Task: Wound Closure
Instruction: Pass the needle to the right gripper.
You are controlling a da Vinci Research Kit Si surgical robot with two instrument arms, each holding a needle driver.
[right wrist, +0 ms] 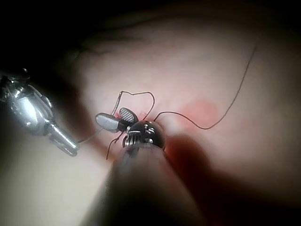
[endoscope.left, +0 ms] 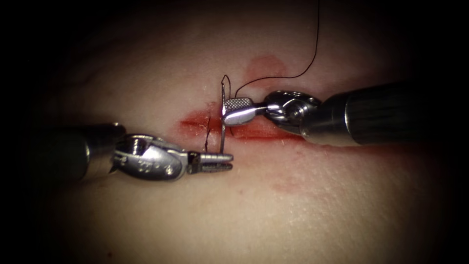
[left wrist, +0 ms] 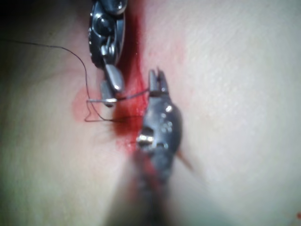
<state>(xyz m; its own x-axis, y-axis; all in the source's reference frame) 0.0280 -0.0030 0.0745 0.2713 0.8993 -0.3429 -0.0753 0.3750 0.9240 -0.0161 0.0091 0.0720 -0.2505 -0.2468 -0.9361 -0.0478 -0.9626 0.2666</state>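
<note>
Endoscope, right tool (endoscope.left: 225, 111): we see its shaft reach in level from the right; the jaws are parted, one ribbed face up, with the needle (endoscope.left: 223, 117) between them near its upper, eyed end.
Endoscope, left tool (endoscope.left: 225, 162): we see it lie level from the left, jaws almost closed around the needle's lower end, just below the cut (endoscope.left: 244, 128).
Endoscope, needle: it stands upright across the cut in the tissue (endoscope.left: 293, 215); we cannot tell if its tip is buried.
Endoscope, thread (endoscope.left: 312, 54): it bends over from the eye and drops behind the right jaws.
Left wrist, left tool (left wrist: 158, 81): it touches the needle (left wrist: 123, 97).
Right wrist, right tool (right wrist: 115, 118): we see open jaws straddling the needle (right wrist: 115, 104).
</note>
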